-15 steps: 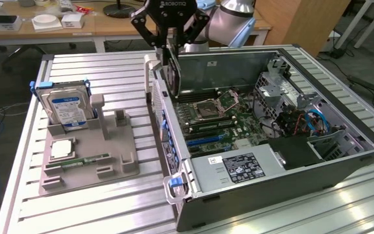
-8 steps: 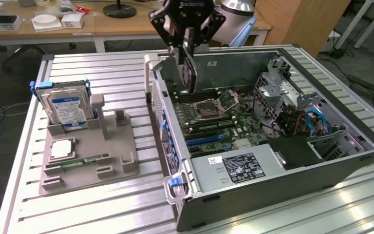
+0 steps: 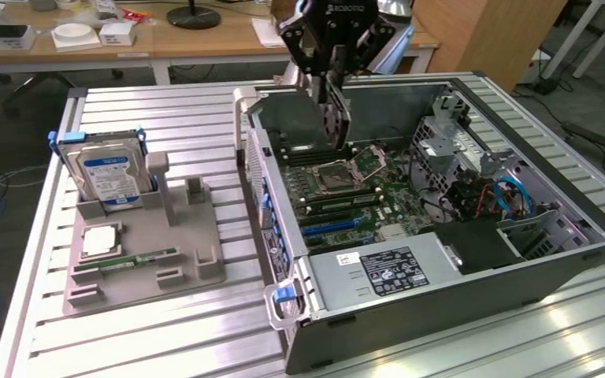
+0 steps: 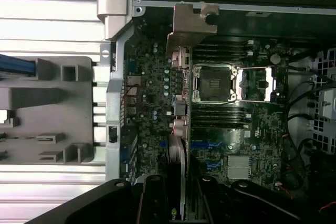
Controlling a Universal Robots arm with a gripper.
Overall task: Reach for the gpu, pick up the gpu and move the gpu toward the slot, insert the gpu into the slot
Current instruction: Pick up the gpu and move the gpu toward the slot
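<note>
Gripper (image 3: 333, 77): it pinched the gpu (image 3: 335, 118) by its upper edge, above the open computer case (image 3: 491, 291).
Gpu: it hung upright, edge downward, over the far part of the green motherboard (image 3: 387, 206), close to the processor socket (image 3: 336, 177).
Slot (image 3: 329, 227): blue strip on the board, nearer than the card; the card was not in it.
Stand (image 3: 145, 260): at the exterior view's left, carrying the drive (image 3: 108, 175).

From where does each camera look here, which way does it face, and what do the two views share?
Exterior view: raised beside the table, looking down into the open computer case; the claw grips the gpu.
Wrist view: above the claw, looking down onto the motherboard; claw fingers show.
Shared: gpu, motherboard, processor socket.
</note>
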